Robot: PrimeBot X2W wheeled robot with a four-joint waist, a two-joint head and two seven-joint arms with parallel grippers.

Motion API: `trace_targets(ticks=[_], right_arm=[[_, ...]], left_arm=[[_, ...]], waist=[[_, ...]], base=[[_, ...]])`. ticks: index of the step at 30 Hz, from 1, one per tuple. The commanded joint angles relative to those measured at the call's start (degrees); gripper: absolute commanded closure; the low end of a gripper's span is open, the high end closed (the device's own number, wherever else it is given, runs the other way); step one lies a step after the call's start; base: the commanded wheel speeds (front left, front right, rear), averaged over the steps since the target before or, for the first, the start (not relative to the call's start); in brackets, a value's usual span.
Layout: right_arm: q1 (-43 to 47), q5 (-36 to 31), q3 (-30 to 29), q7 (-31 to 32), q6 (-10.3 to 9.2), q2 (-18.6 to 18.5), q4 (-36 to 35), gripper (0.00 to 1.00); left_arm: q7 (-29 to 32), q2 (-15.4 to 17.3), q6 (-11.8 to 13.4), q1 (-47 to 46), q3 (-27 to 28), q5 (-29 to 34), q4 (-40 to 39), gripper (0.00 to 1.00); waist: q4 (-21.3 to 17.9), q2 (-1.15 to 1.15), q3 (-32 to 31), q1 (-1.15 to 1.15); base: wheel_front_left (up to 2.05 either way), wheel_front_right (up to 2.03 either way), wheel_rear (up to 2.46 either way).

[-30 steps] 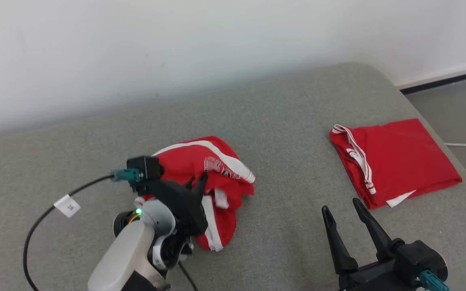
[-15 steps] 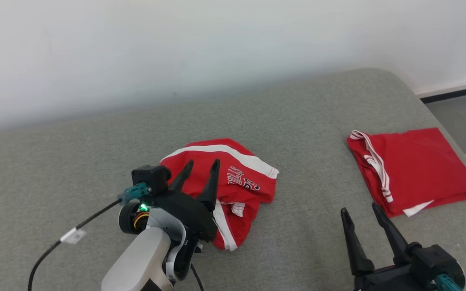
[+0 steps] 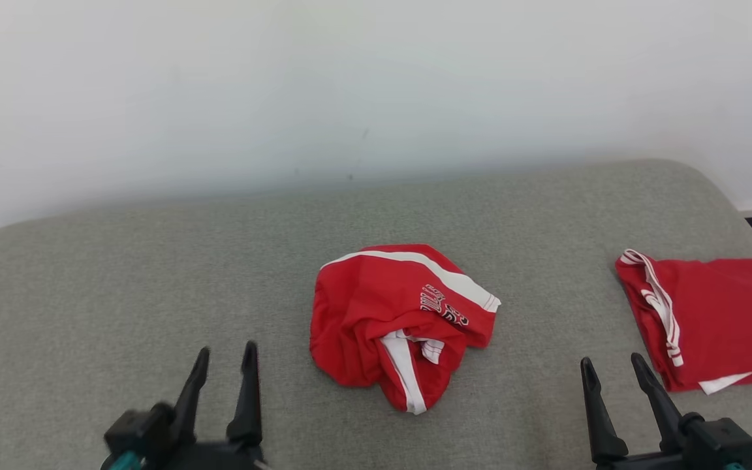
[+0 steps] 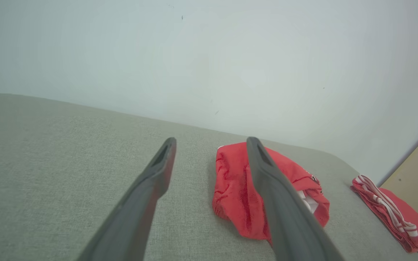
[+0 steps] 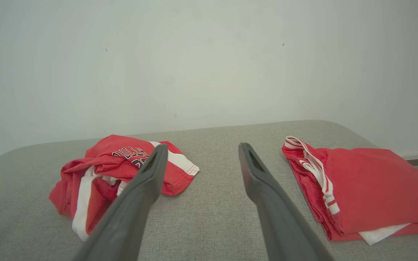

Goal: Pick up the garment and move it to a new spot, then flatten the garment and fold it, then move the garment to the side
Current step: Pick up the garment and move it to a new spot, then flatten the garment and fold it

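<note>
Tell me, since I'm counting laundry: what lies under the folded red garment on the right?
A white fabric corner pokes out beneath the folded red garment, on the grey upholstered surface. Whether it belongs to it or is separate is covered.

Left gripper [image 3: 224,358] and right gripper [image 3: 611,367], both spread, empty.

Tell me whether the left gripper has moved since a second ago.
Yes. The left gripper has drawn back leftward off the crumpled garment and now stands clear of it.

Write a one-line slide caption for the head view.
Open left gripper and right gripper face a crumpled red garment on a grey cushion; folded red garment at right.
</note>
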Motion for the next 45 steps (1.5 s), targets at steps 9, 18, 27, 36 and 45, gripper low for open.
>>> trace_targets(ticks=[9,18,27,36,45], right_arm=[[2.30,0.19,-0.34,-0.51,-0.13,0.42,4.78,0.00],[3.08,0.10,-0.59,-0.54,-0.13,0.50,8.37,0.00],[2.25,0.43,-0.71,-1.23,-0.13,0.66,9.13,0.00],[1.77,0.46,-0.14,-1.39,-0.13,0.96,8.66,0.00],[0.94,0.82,0.50,-1.32,-0.13,1.06,8.40,0.00]], left_arm=[[-0.14,-2.10,-3.18,16.49,10.01,10.50,-7.25,0.00],[-0.14,-3.00,-5.16,19.83,13.53,13.70,-4.87,0.00],[-0.14,-3.86,-6.26,19.17,15.14,14.85,-4.40,0.00],[-0.15,-4.15,-6.99,18.28,15.66,15.39,-3.77,0.00],[-0.08,-4.24,-7.52,15.22,10.78,13.32,-0.41,0.00]], waist=[[3.36,0.00,-1.95,0.01],[3.71,0.00,-2.55,0.01],[3.62,0.00,-1.89,0.01],[3.32,0.00,-1.38,0.01],[1.91,0.00,-0.60,0.01]], base=[[0.00,0.00,0.00],[0.00,0.00,0.00],[0.00,0.00,0.00],[0.00,0.00,0.00],[0.00,0.00,0.00]])
